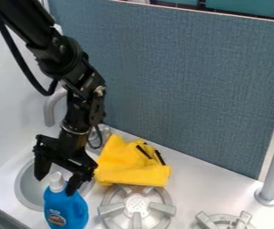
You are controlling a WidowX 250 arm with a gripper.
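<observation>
Bottle [67, 211] right by the claw [55, 186], white cap [57, 182] showing between its fingers [42, 166], those spread and released, sink [21, 190] beneath it, yellow cloth [127, 165] and burner [135, 206] near it.

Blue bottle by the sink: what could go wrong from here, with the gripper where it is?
The open gripper has one finger close beside the white cap, so a small sideways move might knock the blue bottle over. The bottle stands beside the sink, and a tip that way could drop it into the basin. Closing this high may catch only the cap, which looks narrower than the body, and the hold could slip.
</observation>
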